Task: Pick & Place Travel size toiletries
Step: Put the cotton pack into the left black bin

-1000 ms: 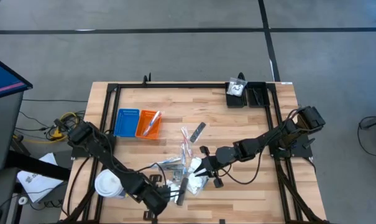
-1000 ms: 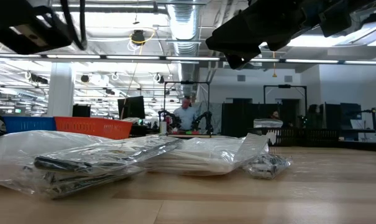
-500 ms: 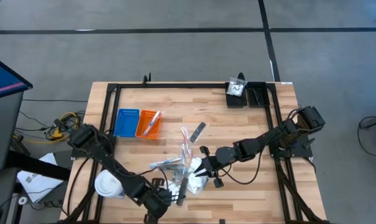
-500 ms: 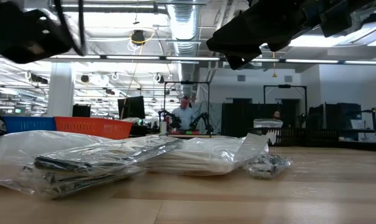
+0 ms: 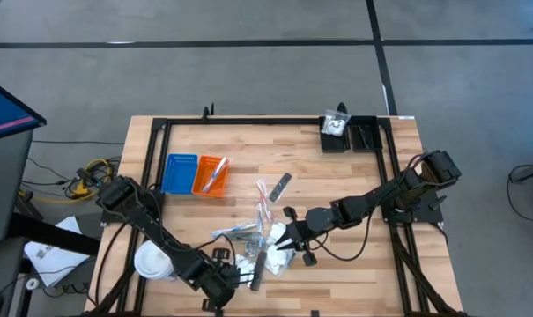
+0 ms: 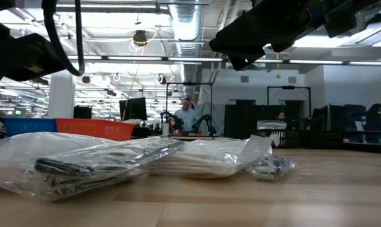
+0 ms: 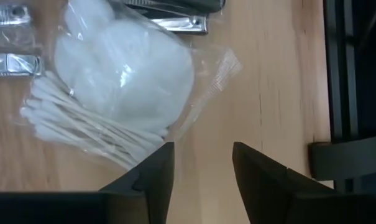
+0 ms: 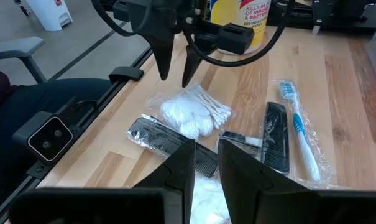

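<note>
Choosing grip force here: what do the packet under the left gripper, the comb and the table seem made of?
Packet: thin clear plastic film, glossy and crinkled, holding what look like cotton balls and white-stemmed swabs. Comb: likely hard black plastic, with fine teeth and a slight sheen. Table: light wood planks, with visible grain and seams.

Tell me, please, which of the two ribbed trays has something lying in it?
The orange tray, the right one of the pair in the high view: a thin stick lies in it. The blue tray beside it looks bare.
</note>
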Robot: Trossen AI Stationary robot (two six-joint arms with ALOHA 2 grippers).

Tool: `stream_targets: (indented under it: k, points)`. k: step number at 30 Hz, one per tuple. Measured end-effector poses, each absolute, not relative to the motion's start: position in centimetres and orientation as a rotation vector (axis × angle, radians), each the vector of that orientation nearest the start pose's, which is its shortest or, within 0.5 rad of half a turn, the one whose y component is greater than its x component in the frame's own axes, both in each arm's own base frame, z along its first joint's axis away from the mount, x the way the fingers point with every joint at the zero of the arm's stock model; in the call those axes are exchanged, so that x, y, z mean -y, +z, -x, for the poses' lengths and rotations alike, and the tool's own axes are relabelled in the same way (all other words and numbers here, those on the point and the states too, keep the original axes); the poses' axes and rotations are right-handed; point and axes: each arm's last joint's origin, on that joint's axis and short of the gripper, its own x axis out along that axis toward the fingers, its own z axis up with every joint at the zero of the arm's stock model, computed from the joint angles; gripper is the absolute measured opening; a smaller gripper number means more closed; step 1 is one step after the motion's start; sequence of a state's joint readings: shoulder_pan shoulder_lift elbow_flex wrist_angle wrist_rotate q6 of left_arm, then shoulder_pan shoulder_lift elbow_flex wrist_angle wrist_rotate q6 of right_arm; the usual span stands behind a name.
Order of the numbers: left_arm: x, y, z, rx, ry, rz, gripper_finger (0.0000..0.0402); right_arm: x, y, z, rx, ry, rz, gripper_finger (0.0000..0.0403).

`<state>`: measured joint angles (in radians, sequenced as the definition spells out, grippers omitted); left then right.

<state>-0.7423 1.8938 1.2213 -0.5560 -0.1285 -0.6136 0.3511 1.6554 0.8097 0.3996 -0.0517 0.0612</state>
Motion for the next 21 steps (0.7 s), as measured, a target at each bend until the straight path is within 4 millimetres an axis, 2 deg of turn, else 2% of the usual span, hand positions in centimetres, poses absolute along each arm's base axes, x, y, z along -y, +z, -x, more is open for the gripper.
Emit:
stream_targets:
  k: [18,21]
  points:
    - [24.32,15.76,-27.35,-1.203,-0.156,0.0,0.0158,-11.72,18.1,-31.57,-0.459,0.382,0.008,0.0065]
    - [24.35,15.26,-27.32,-1.18,-0.172,0.021,0.0154,-11.72,18.1,-31.57,-0.459,0.382,0.008,0.0065]
